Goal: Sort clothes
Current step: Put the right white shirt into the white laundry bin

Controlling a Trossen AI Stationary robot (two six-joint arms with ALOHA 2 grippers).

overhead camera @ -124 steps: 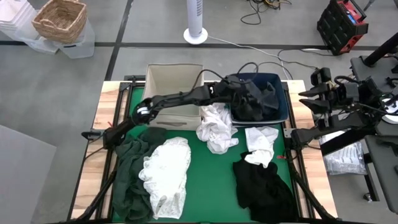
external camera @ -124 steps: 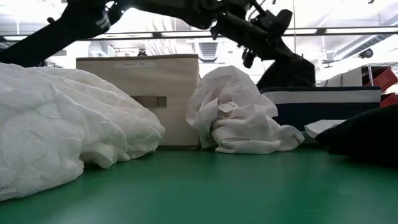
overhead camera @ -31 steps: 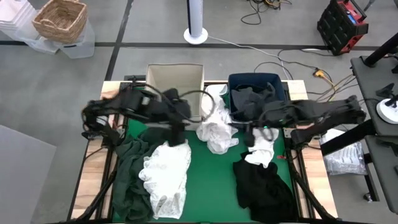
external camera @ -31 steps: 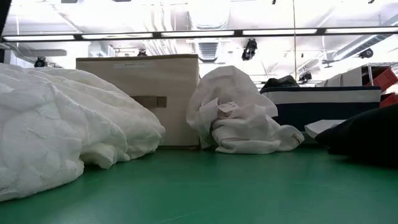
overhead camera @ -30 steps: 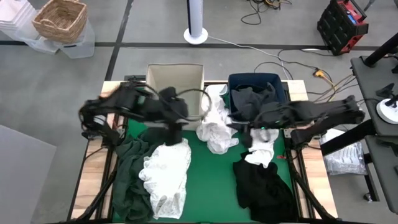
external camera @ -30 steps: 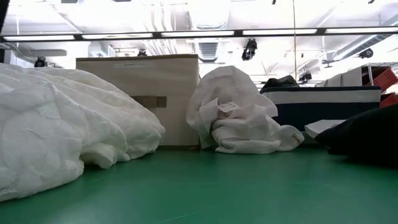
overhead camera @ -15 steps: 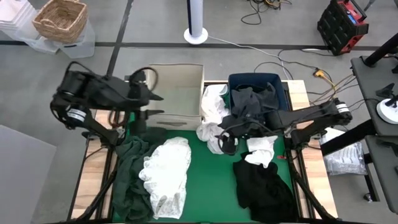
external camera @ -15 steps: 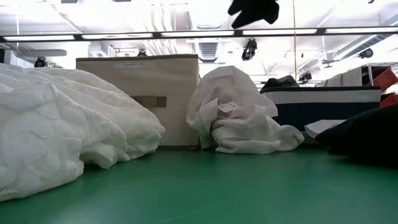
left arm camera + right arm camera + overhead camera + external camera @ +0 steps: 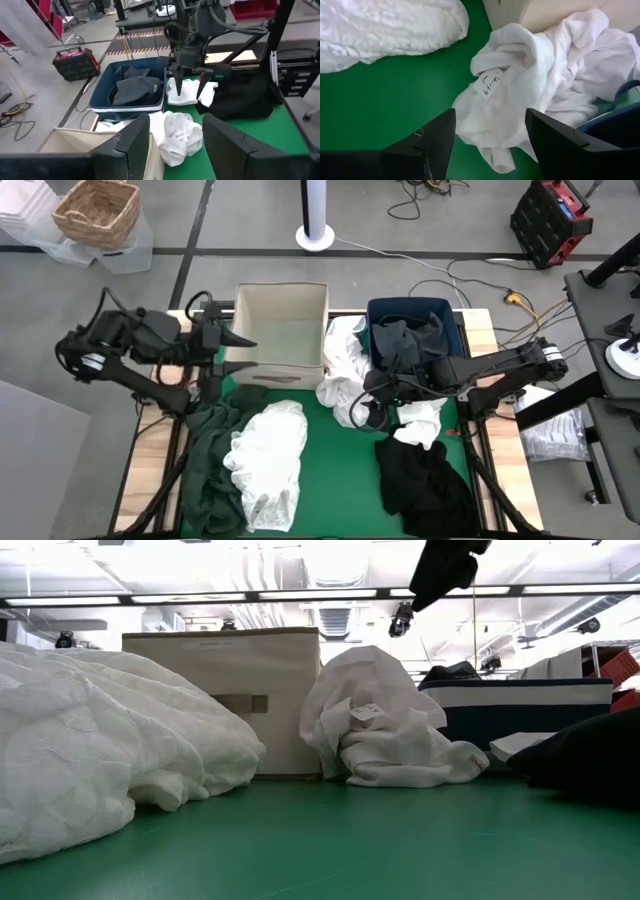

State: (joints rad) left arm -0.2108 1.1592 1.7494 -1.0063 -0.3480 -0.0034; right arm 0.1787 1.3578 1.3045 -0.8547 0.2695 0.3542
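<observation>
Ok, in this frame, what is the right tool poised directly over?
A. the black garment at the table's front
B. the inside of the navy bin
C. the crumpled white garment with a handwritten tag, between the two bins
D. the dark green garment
C: the right tool hangs open above the crumpled white garment, whose handwritten tag shows between its fingers in the right wrist view.

Two containers stand side by side at the far edge of the counter (image 9: 340, 460): the fabric box (image 9: 281, 330) on the left and the bin (image 9: 452, 330) on the right, with a crumpled garment (image 9: 345, 380) wedged between them and one garment (image 9: 405, 340) inside the bin. Nearer, a large spread garment (image 9: 205, 460) lies at the left with a ruffled garment (image 9: 265, 460) over it, a small folded garment (image 9: 420, 415) lies before the bin, and another garment (image 9: 420, 475) sits in front of that. The right end effector (image 9: 372, 412) hangs above the crumpled garment's near side, while the left end effector (image 9: 232, 340) waits at the box's left wall.
</observation>
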